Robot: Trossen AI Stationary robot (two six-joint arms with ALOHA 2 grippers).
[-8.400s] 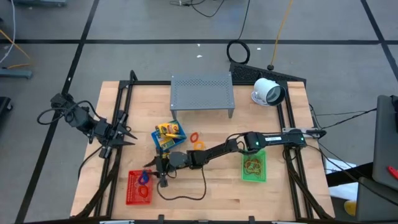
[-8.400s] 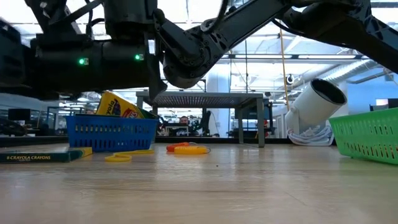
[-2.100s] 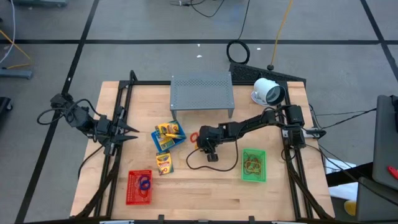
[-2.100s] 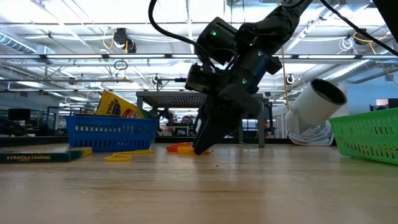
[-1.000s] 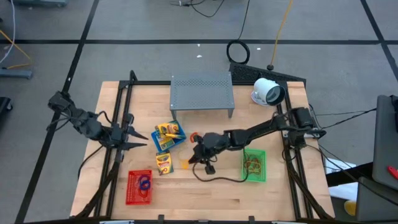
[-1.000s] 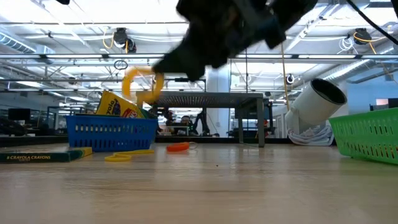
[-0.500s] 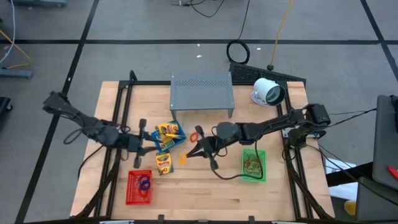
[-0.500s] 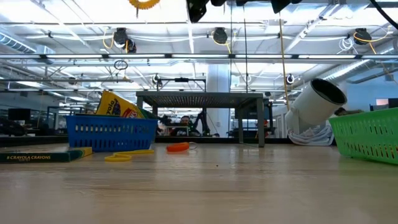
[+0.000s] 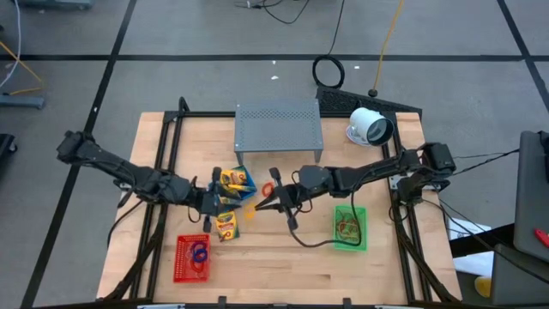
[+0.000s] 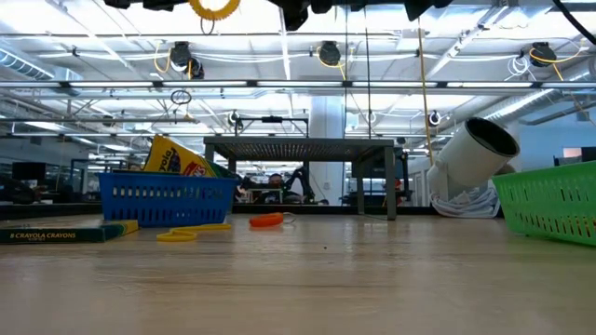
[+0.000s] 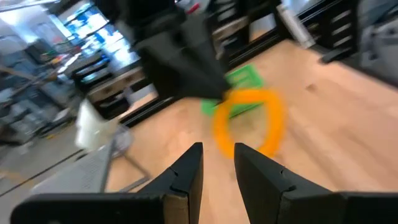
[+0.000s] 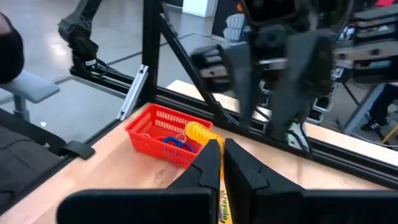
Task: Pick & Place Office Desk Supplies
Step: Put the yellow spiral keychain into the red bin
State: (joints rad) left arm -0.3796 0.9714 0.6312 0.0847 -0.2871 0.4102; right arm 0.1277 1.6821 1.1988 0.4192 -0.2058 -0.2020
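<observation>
My right gripper (image 9: 260, 207) is shut on a yellow-orange rubber-band loop (image 11: 249, 124) and holds it high above the middle of the table. The loop also shows at the low view's top edge (image 10: 214, 7). My left gripper (image 11: 217, 163) is open and empty. It stands over the blue basket (image 9: 232, 187) and points at the loop, a little short of it. Crayon packs lean in the blue basket, and one pack (image 9: 226, 226) lies flat on the table. The red basket (image 12: 166, 134) holds blue and purple loops. My right gripper pinches the loop's rim (image 12: 204, 138) at one spot between its two fingertips. The fingers come about level from the table's right side. The loop hangs from the fingertips, lifted clear of the table and keeping its round shape.
A grey perforated stand (image 9: 279, 127) is at the far middle and a white round device (image 9: 371, 127) at the far right. The green basket (image 9: 349, 227) with tan loops sits under my right arm. An orange loop (image 10: 267, 221) and a yellow one (image 10: 177, 235) lie on the table.
My right gripper has risen with the yellow-orange loop, which has left the low view except for its lower part. My left gripper has swung from the table's left edge toward the middle, over the blue basket and toward the loop, and has rolled on the way.
</observation>
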